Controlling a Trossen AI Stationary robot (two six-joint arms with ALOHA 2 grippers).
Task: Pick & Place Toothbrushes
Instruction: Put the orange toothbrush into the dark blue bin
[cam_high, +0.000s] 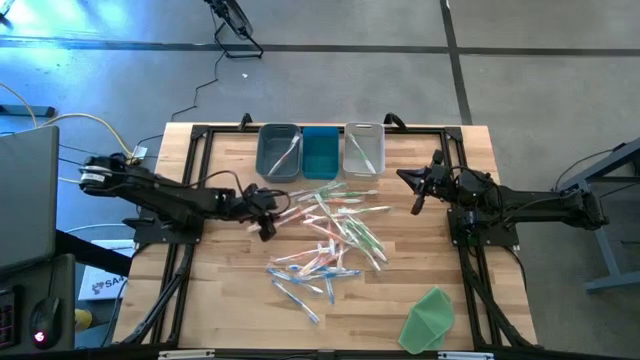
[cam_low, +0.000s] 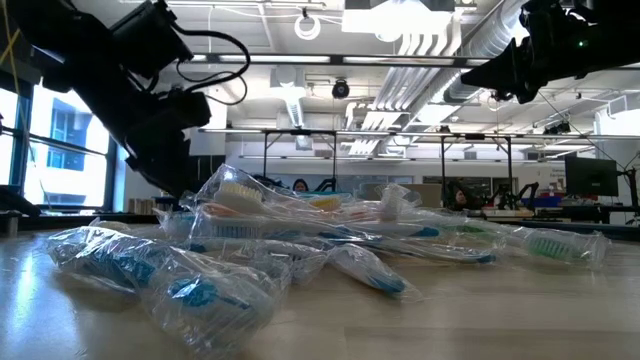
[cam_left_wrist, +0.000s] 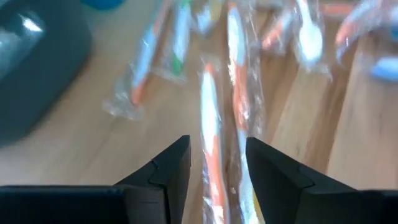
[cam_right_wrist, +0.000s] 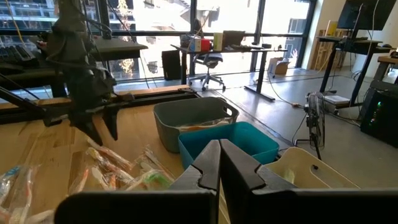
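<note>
The left gripper (cam_high: 266, 210) is lowered at the near edge of the pile of thin, plastic-wrapped toothbrushes (cam_high: 330, 235) in orange, light blue and green. In the left wrist view its two dark fingers (cam_left_wrist: 168, 171) stand apart, released, with an orange-and-white wrapped toothbrush (cam_left_wrist: 211, 134) lying lengthwise in the gap between them; a second orange one (cam_left_wrist: 239, 106) lies just beside it, also in the gap, close by the right-hand finger. Whether either finger touches the wrapper cannot be told.

Beyond the left gripper stands a row of three rectangular plastic bins — grey bin (cam_high: 279, 150), teal bin (cam_high: 320, 152) and pale grey bin (cam_high: 364, 149). Both grey ones hold wrapped toothbrushes.

The right gripper (cam_high: 418, 195) hangs raised, on the far side of the pile from the left gripper, fingers clenched together on nothing.

A folded green cloth-like sheet (cam_high: 430, 318) lies well apart from both grippers, at the wooden table's (cam_high: 220, 300) edge.
</note>
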